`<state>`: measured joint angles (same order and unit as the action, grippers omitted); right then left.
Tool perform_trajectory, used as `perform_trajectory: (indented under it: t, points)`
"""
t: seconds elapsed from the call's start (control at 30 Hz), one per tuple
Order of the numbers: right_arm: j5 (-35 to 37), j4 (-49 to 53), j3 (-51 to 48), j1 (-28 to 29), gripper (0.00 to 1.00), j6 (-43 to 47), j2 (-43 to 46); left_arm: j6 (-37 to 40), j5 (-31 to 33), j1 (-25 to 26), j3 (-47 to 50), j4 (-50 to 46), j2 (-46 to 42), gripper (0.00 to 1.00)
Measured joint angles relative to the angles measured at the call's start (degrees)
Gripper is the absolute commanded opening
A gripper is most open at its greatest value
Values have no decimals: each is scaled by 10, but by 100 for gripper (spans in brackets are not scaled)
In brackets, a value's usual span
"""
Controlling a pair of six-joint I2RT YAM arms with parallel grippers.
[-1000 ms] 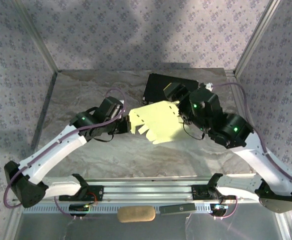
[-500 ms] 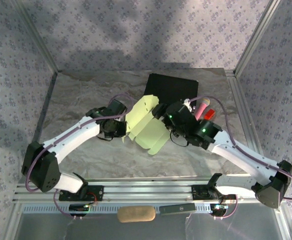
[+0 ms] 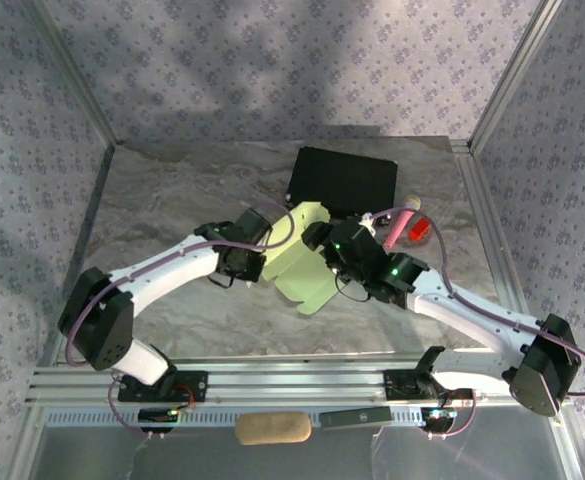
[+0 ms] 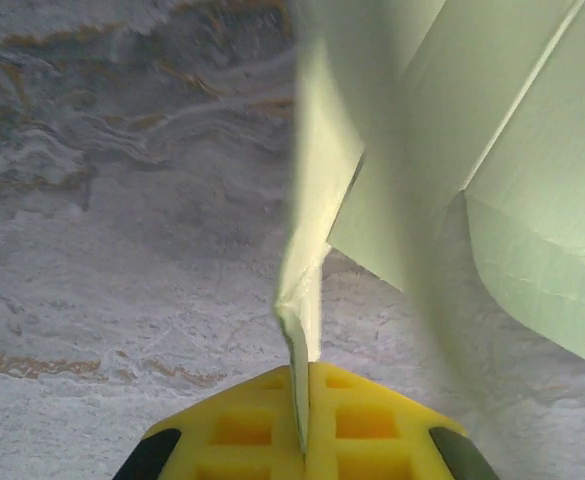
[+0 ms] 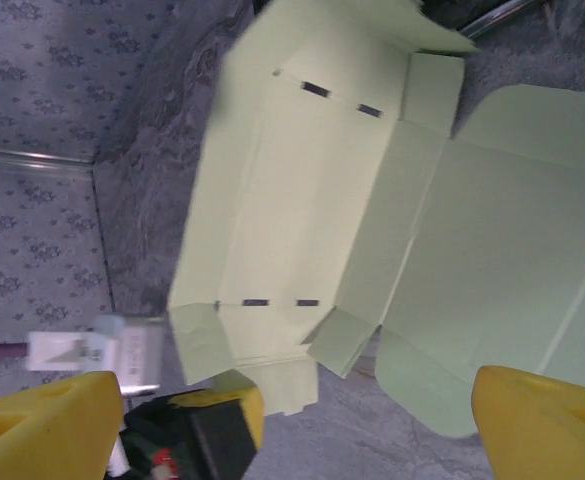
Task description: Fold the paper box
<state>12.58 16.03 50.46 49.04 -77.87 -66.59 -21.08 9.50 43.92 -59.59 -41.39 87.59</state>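
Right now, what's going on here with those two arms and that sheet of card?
Two robot arms are working on a pale yellow-green paper box over a marbled table. The left arm's fingers are shut on one edge of the card, and its panels are bent along the creases. The right arm's fingers are spread open facing the sheet, not gripping it. The box is only partly formed, with its flaps loose. A black case lies behind it.
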Motion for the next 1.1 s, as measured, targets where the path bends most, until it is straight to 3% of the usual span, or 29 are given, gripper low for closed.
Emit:
perform_trajectory:
  t: [0.27, 0.5, 0.9, 1.1]
  points:
    - [-5, -81, -37, -7, 89, -29, -25, 22, 58, 44, 13, 32, 2, 0]
    - [-26, -175, -31, -30, 72, -54, -106, 41, 68, 46, 18, 41, -1, 0]
    - [-106, -314, -3, -81, 56, -68, -223, 57, 68, 46, 28, 56, -6, 0]
    - [-136, -357, 2, -85, 38, -70, -257, 63, 71, 46, 28, 56, -6, 0]
